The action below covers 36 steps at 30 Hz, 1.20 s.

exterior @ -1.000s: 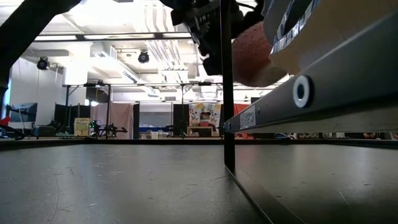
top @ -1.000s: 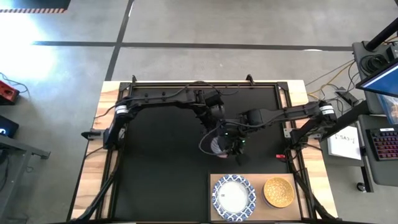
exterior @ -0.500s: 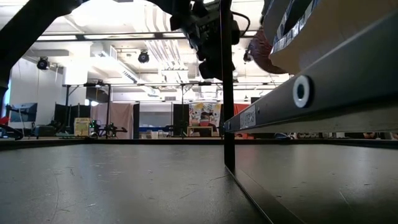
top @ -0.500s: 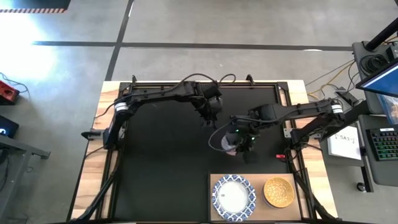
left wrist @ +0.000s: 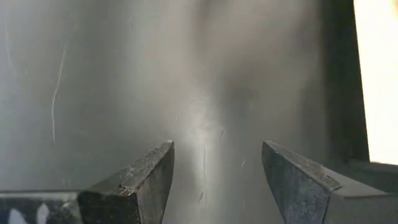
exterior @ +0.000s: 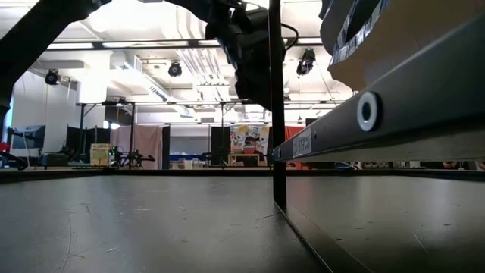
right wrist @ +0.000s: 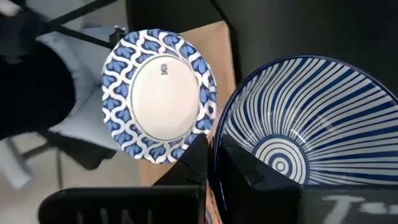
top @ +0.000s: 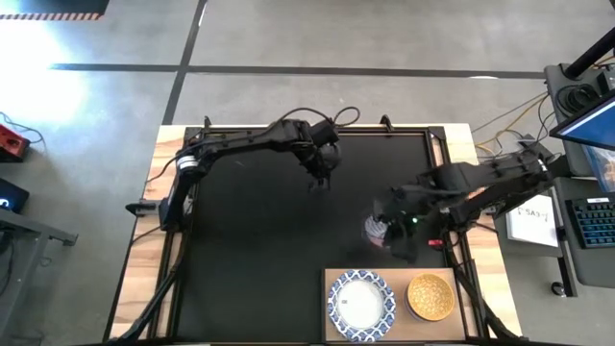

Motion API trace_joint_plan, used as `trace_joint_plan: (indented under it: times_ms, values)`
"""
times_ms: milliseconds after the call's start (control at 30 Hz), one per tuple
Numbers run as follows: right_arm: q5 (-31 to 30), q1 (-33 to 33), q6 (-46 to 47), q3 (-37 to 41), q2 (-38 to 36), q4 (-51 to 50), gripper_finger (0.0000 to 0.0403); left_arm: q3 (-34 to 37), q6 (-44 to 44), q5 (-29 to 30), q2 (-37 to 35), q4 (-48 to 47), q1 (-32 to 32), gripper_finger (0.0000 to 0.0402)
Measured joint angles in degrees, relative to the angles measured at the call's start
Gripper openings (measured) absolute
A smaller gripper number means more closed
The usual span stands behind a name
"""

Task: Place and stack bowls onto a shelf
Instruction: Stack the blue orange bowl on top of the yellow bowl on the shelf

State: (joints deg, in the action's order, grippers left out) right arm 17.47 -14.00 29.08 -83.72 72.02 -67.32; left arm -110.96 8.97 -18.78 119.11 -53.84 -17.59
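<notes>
Right gripper point(top: 384, 234) clamped the striped bowl's point(right wrist: 305, 130) rim, above the mat just behind the shelf point(top: 329, 281); left gripper point(left wrist: 216, 180) hung open, empty, over the bench's far side.

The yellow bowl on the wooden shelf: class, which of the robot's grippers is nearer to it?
The right. The right gripper, shut on a striped bowl, hovers above the mat just behind the shelf. The left gripper, open, is far back over the black mat.
</notes>
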Motion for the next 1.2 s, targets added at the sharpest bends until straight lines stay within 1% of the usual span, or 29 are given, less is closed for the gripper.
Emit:
trace_joint_plan:
  times_ms: [167,300,367,500,633,733,867,1000,1200]
  values:
    - [-8.5,-9.2,9.3,0.5,-1.9,-0.1,0.0013,0.0,-0.1,0.1,0.0,-4.9,-0.9,0.0224]
    - [-15.7,-17.1,16.4,0.6,-2.1,0.1,0.0013,0.2,-0.1,0.3,-0.2,-9.0,-0.6,0.0224]
    - [-18.4,-20.6,20.3,0.7,-1.7,0.2,0.0013,0.9,-0.7,0.3,-0.8,-9.1,-0.4,0.0224]
    - [-21.0,-26.9,28.2,0.7,0.2,0.4,0.0013,3.1,-2.7,0.8,-2.7,-7.3,-0.4,0.0224]
    - [-23.7,-32.1,35.1,0.7,1.7,0.5,0.0013,3.6,-4.2,4.8,-3.9,-5.6,-0.4,0.0224]
    - [-27.0,-35.9,39.9,0.7,3.2,0.9,0.0013,3.6,-5.0,5.5,-5.0,-3.8,-0.4,0.0224]
    - [-29.5,-40.4,45.3,0.7,5.1,2.3,0.0013,3.6,-5.1,6.1,-6.8,-1.5,-0.4,0.0224]
    - [-31.2,-43.6,49.5,0.7,6.5,3.2,0.0013,3.5,-5.3,7.4,-8.1,-0.4,-0.4,0.0224]
    - [-35.8,-47.3,55.5,0.7,6.7,3.3,0.0013,3.5,-6.1,8.9,-9.1,-0.2,-0.4,0.0224]
